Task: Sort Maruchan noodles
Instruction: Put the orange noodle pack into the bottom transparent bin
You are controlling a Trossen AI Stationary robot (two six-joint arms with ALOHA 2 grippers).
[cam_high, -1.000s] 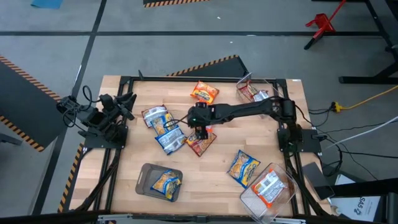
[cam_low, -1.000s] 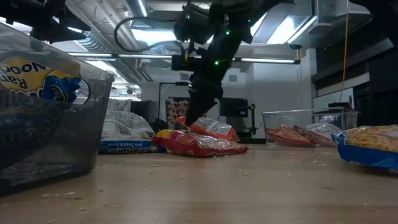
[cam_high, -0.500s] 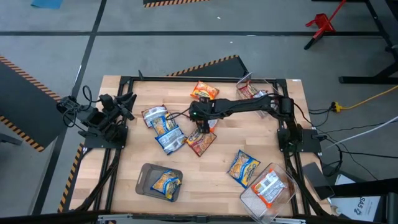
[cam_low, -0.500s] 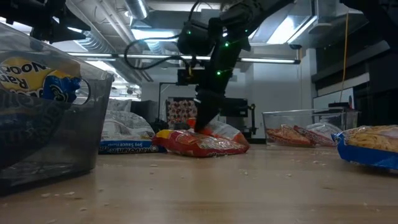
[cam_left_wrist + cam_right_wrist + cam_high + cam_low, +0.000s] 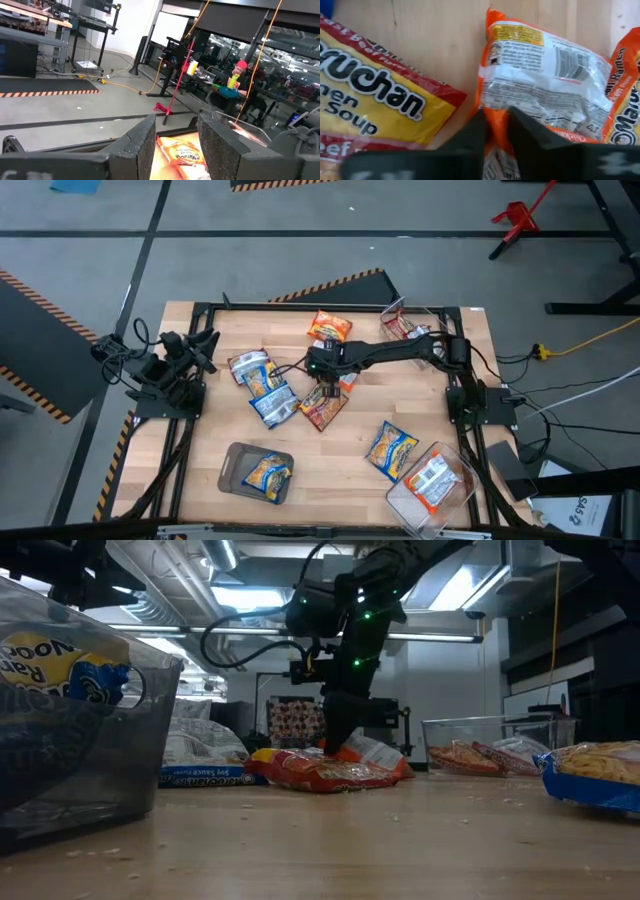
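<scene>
Several Maruchan noodle packets lie on the wooden table. My right gripper (image 5: pixel 326 387) (image 5: pixel 343 745) (image 5: pixel 495 137) reaches to the table's middle and is shut on an orange packet (image 5: pixel 343 383) (image 5: pixel 545 85), which lies with its white printed back up. A dark red beef packet (image 5: pixel 322 410) (image 5: pixel 370 100) lies right beside it, toward the near edge. Blue packets (image 5: pixel 265 385) lie to the left, and another orange packet (image 5: pixel 328 327) lies farther back. My left gripper (image 5: pixel 205 343) (image 5: pixel 175 145) waits open at the table's left edge. My right gripper pinches the orange packet's orange edge (image 5: pixel 496 131) between its two fingers, coming from above with the fingers pointing down. The rest of the packet lies flat on the table (image 5: pixel 375 752), partly against the dark red packet.
A grey tray (image 5: pixel 235 460) at the near left holds a blue-yellow packet. A clear bin (image 5: pixel 400 500) at the near right holds an orange packet with its white back up, and another clear bin (image 5: pixel 435 315) stands at the far right with dark red packets. A loose blue-yellow packet (image 5: pixel 390 450) lies near the right.
My right gripper has come down and shifted a little toward the table's right, from above the dark red packet onto the orange packet's edge. That orange packet has shifted a little to the right; the others have stayed where they lay.
</scene>
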